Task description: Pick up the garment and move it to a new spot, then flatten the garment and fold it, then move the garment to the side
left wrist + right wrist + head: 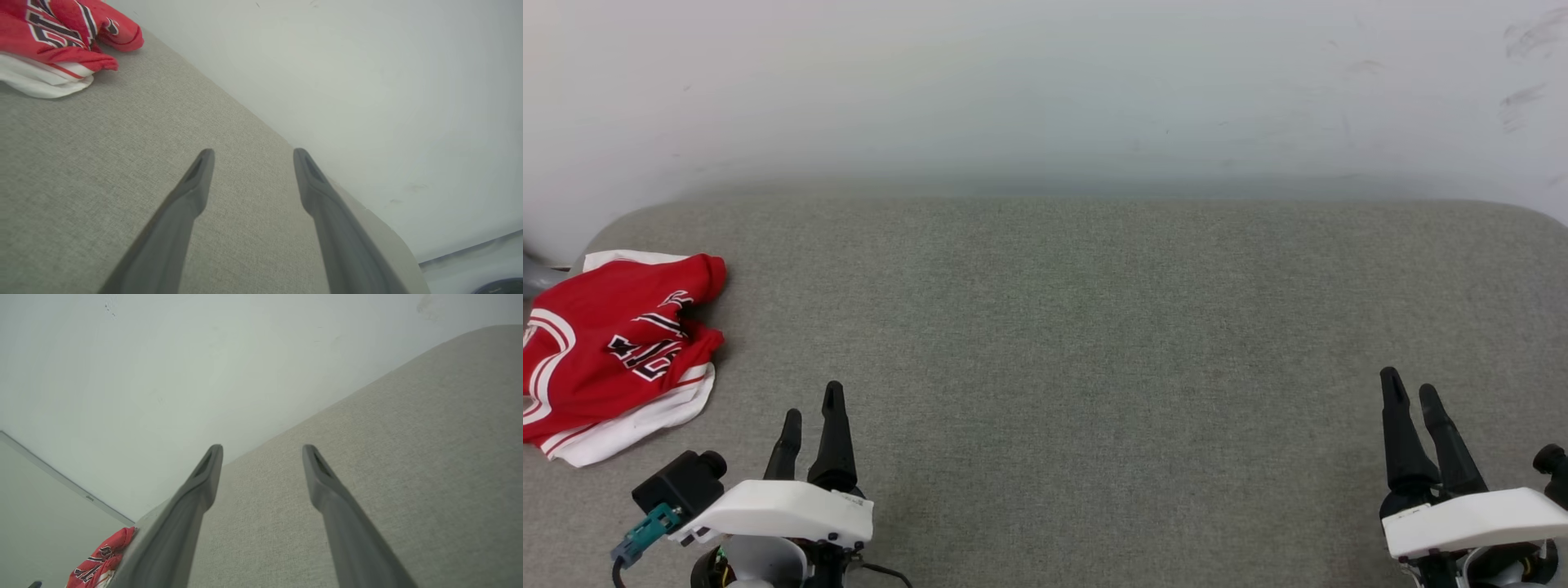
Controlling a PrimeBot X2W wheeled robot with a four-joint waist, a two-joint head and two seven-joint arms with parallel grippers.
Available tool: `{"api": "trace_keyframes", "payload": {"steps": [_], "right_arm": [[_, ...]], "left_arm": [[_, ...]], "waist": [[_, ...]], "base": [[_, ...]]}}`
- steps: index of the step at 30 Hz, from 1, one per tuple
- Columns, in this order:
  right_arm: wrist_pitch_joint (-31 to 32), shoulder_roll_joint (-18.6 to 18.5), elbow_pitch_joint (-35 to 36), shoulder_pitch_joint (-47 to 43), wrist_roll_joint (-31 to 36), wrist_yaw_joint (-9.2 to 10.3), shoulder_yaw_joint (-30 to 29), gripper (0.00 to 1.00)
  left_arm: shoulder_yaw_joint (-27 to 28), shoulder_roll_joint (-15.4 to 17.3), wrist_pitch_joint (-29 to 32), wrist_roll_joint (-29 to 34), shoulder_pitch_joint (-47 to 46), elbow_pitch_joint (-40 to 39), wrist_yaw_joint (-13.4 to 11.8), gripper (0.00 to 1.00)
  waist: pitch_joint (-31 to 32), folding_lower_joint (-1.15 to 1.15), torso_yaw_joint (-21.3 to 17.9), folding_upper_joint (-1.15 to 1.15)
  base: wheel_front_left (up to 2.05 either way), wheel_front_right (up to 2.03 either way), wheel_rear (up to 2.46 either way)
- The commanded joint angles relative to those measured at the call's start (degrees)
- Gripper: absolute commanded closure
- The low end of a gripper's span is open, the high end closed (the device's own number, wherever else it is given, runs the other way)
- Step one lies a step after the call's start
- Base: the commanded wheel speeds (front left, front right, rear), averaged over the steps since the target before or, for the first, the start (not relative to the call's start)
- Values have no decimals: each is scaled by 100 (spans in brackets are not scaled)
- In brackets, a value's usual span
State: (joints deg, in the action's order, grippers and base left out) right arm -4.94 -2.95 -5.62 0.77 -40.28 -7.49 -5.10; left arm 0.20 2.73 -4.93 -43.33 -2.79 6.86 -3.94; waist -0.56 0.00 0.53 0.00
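Red jersey fabric with white sleeves and black lettering: one garment (613,347), lying crumpled at the left end of the grey fabric worktop (1078,327). Two pairs of dark fingers are present. The left fingers (832,416) stand spread apart and hold nothing, near the garment's right edge but clear of it. In the left wrist view, bare worktop shows between them. The right fingers (1396,408) are likewise spread apart and empty, at the worktop's right end, well apart from the garment.
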Motion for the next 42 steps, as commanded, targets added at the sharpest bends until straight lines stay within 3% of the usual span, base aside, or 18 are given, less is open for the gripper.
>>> {"api": "trace_keyframes", "payload": {"steps": [1,26,42], "right_arm": [[-53,3,110,14,191,-1,8,0],[-454,7,303,-158,2094,-1,74,0],[-672,9,442,-224,2933,0,80,0]], "left_arm": [[-38,22,-61,206,-39,-86,-36,0],[-566,223,-461,1950,45,-100,-479,0],[-829,304,-671,2788,85,-166,-582,0]], "waist": [[3,0,2,0],[22,0,44,0],[21,0,68,0]], "base": [[0,0,0],[0,0,0],[0,0,0]]}}
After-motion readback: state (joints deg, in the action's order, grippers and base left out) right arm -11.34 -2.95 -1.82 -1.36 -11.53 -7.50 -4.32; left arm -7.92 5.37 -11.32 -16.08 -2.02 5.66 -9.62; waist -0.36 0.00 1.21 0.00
